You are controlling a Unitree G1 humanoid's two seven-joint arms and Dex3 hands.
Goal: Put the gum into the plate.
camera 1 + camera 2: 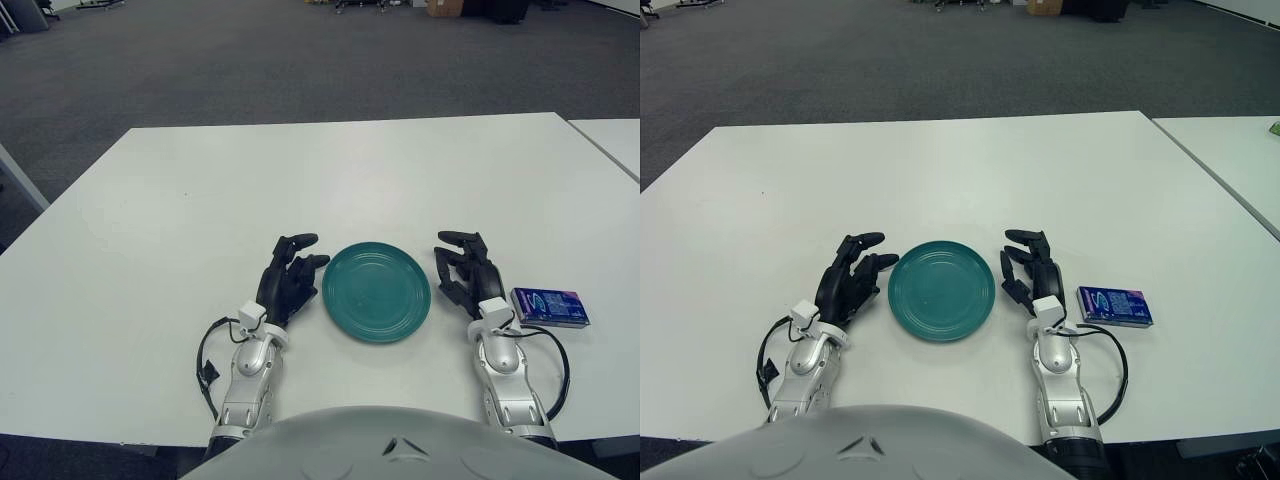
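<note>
Progress: not started | gum (549,307) lay on desk (300,180) near front edge, right of right hand (466,272) | plate (377,291) bare | both hands loosely spread, empty; left hand (290,279) beside plate's left rim

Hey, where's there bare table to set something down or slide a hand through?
The whole far half of the table beyond the plate is bare, and so is the near-left corner outside the left hand. It is crowded near the front: right hand sits between plate and gum box.
</note>
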